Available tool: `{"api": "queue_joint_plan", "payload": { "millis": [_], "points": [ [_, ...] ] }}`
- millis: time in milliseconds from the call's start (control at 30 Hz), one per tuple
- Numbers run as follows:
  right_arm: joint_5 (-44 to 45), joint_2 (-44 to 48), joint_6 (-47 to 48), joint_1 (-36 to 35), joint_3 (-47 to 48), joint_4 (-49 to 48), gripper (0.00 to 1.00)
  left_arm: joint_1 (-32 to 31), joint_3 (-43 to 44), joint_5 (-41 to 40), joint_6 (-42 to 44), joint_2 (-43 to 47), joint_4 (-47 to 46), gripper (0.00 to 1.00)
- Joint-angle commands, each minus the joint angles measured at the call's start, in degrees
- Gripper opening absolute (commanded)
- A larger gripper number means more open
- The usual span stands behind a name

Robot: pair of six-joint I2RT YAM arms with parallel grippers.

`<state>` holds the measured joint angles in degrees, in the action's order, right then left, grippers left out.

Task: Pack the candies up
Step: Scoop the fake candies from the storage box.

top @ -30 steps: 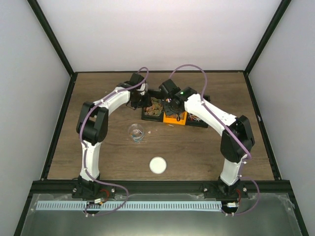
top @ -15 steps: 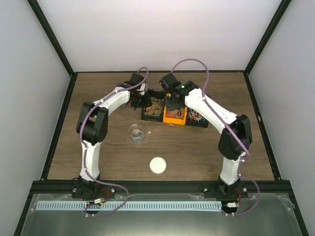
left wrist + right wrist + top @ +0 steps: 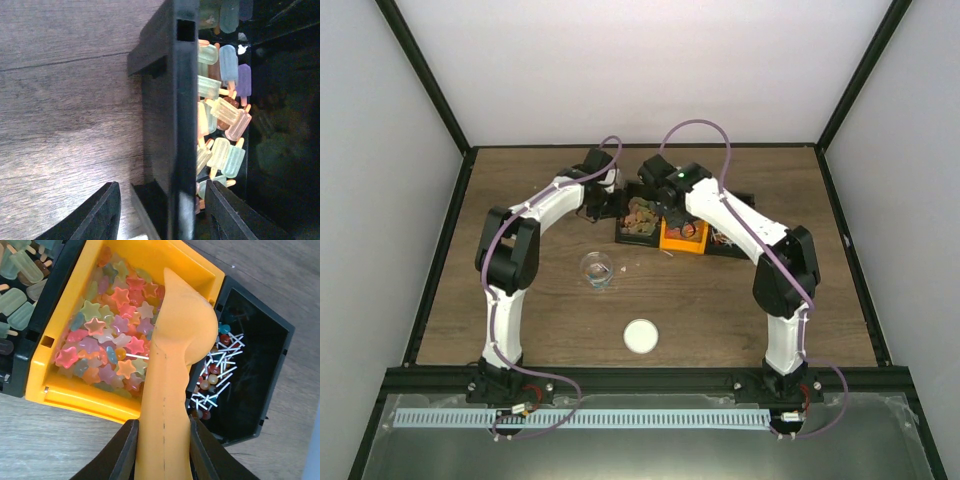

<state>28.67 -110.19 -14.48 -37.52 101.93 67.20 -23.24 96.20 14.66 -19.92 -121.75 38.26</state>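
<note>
1. Judging by their looks, the candies point(image 3: 115, 340) are tiny, light, soft gummies, probably a little tacky and apt to roll or cling together. Pinching them singly would likely fail, so a scoop is the sensible way to take them.
2. They lie in a row of bins at the far side of the table point(image 3: 720, 300). Star shapes fill the yellow bin point(image 3: 65, 395), ice-lolly shapes point(image 3: 220, 110) the black bin point(image 3: 170, 100) to its left, and stick sweets point(image 3: 220, 365) the right-hand black bin point(image 3: 260, 340).
3. The right gripper point(image 3: 162, 460) is pinched on the handle of the orange scoop point(image 3: 182, 325), whose bowl hangs over the yellow bin's right edge. Only its back shows, so I cannot tell if it is loaded.
4. The left gripper point(image 3: 164, 200) stands spread astride the black bin's outer wall, one finger outside and one inside, with a thin gap on each side.
5. A clear jar point(image 3: 597, 268) and a white lid point(image 3: 641, 336) sit nearer the arms.
</note>
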Motion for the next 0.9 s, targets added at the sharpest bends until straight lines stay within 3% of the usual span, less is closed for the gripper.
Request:
{"api": "queue_joint_plan", "payload": {
  "millis": [0, 233, 700, 867],
  "points": [
    [9.1, -1.9, 0.7, -0.3, -0.7, 2.2, 0.01, 0.0, 1.9, 1.2, 0.1, -1.0, -0.3, 0.48],
    [8.8, -6.5, 1.2, -2.2, -5.5, 1.3, 0.01, -0.1, 0.9, 2.5, -0.4, -1.2, -0.9, 0.48],
    [-12.8, -1.0, -3.7, -2.2, -13.1, -8.9, 0.01, -0.2, 2.2, 4.8, -1.3, -1.5, -1.4, 0.48],
    [-16.6, -0.3, -4.5, -2.2, -14.8, -10.7, 0.01, -0.2, 2.6, 4.8, -1.1, -1.4, -1.1, 0.48]
  ]
}}
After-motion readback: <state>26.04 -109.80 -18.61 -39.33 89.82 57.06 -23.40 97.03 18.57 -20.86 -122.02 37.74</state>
